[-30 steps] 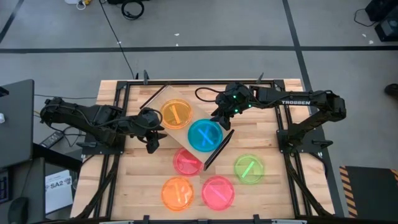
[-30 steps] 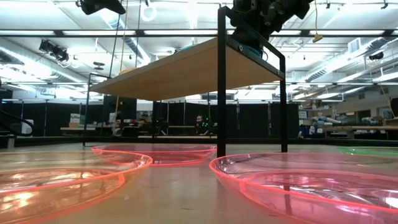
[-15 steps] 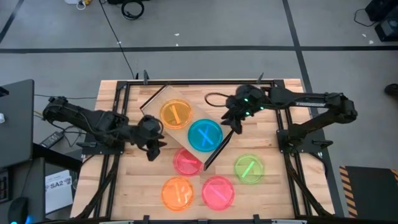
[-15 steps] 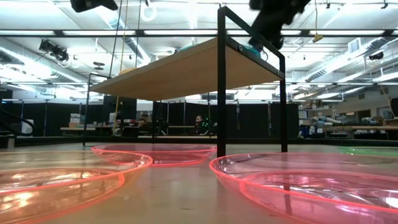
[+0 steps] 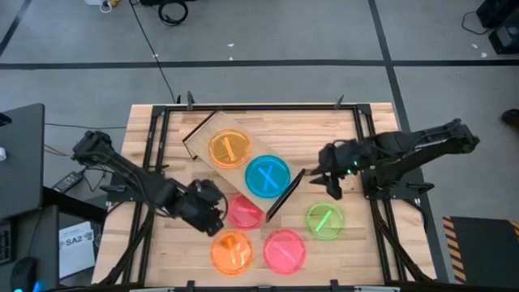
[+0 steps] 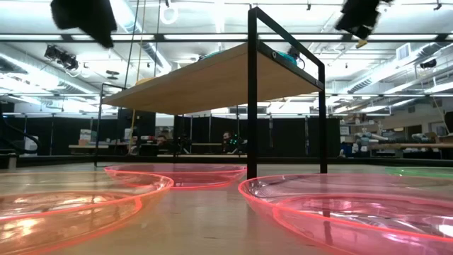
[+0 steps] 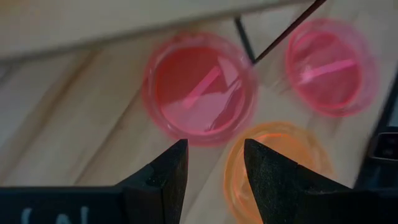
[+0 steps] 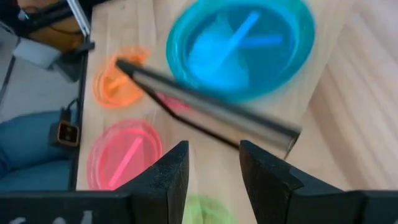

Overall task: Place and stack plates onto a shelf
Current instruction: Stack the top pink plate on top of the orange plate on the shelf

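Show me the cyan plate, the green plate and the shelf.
cyan plate (image 5: 268, 177), high view, on its centre mark.
green plate (image 5: 324, 220), high view, on its centre bar.
shelf (image 5: 203, 135), high view, on bare board near its far end.

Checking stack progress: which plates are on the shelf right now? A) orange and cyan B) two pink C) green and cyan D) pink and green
A: in the high view, the orange plate and the cyan plate sit side by side on the shelf; the green plate lies on the tabletop.
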You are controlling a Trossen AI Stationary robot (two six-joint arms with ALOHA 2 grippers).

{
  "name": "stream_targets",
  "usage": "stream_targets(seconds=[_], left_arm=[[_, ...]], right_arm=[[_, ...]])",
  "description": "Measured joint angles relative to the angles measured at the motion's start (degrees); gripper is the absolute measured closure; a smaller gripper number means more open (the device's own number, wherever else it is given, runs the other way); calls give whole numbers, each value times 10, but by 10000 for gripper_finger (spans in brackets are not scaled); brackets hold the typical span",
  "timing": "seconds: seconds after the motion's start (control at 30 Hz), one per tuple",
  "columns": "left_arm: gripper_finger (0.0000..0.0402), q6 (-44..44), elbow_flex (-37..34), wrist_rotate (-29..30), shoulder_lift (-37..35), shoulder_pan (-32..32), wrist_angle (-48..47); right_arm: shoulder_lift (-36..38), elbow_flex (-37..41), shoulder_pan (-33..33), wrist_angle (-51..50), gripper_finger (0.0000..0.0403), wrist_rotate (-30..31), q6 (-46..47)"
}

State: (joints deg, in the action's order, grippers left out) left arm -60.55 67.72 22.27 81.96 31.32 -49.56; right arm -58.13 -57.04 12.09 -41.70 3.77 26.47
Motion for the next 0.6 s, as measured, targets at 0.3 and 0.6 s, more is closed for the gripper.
stream_targets(seconds=[0.3,0.6], left_arm=[[237,-57,0,0,78,8,0],[237,-110,0,0,130,4,0]], right_arm=[[38,116,75,49,255,32,69],[38,159,112,100,255,28,71]])
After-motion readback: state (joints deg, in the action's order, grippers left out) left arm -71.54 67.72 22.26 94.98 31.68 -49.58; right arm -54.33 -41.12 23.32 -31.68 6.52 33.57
